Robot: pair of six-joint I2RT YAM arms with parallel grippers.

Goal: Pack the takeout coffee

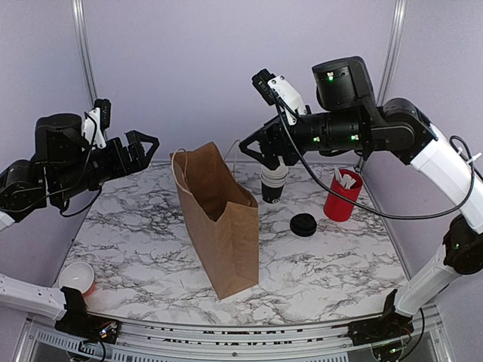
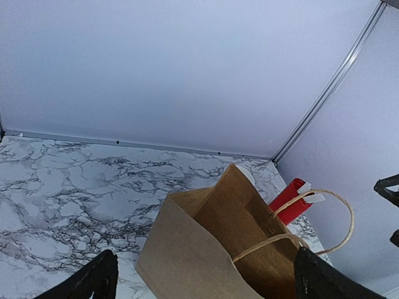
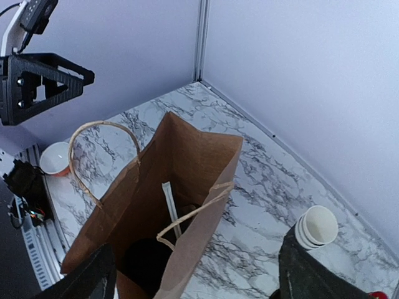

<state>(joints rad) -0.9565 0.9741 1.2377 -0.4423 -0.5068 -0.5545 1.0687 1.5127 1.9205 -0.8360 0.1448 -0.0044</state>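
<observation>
Seemingly the packing was nearly done: the takeout coffee [image 3: 146, 261] showed as a dark round shape deep inside the paper bag [image 1: 226, 226], beside a white stick [image 3: 169, 208]. The right gripper [image 1: 253, 151] hung spread above the bag's mouth, holding nothing; the left gripper [image 1: 149, 147] was spread too. Only pulling away seemed left. On the tabletop [image 1: 151, 249], the red cup [image 1: 341, 204] held white sachets [image 1: 346, 179].

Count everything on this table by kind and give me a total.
Brown paper bag: 1
Stack of black cups: 1
Red cup of sachets: 1
Loose black lid: 1
Small red cup, white inside: 1
White stick in the bag: 1
Dark round thing in the bag, probably the takeout coffee: 1
Total: 7
</observation>
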